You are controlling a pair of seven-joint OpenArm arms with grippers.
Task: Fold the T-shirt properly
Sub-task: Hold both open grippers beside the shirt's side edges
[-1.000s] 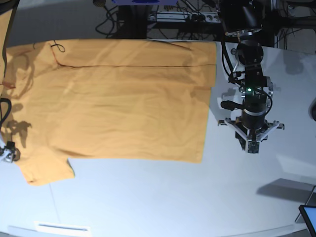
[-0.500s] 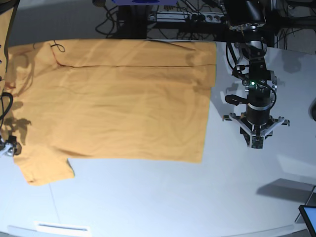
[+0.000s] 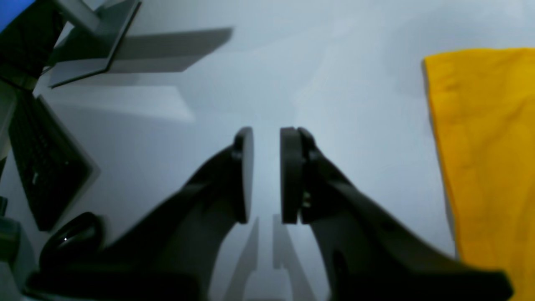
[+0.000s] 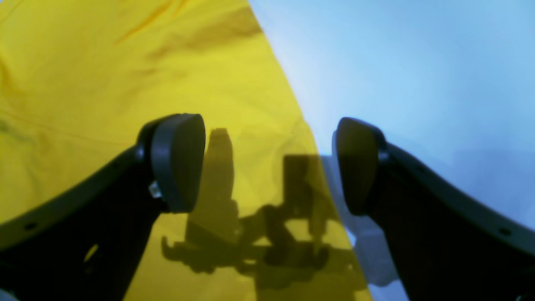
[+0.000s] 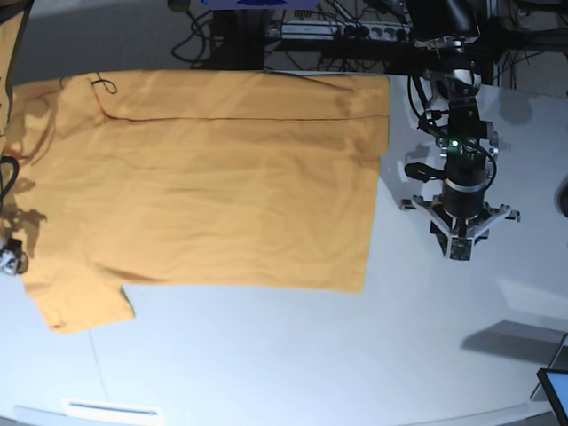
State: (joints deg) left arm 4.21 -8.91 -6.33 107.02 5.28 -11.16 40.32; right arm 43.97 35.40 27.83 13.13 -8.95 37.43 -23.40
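One T-shirt (image 5: 204, 177) lies on the one pale table (image 5: 293, 355), spread across its left and middle; it is the only garment in view. One short sleeve (image 5: 80, 306) shows clearly at the near left corner of the cloth.

Two robot arms are present. One stands at the right of the table with the left gripper (image 5: 460, 248) over bare tabletop. Of the other, only a small part shows at the left edge, carrying the right gripper (image 4: 267, 167). Each gripper has two fingers.

One dark screen corner (image 5: 555, 386) sits at the near right. Several cables (image 5: 355, 35) run along the far edge; their number cannot be told.
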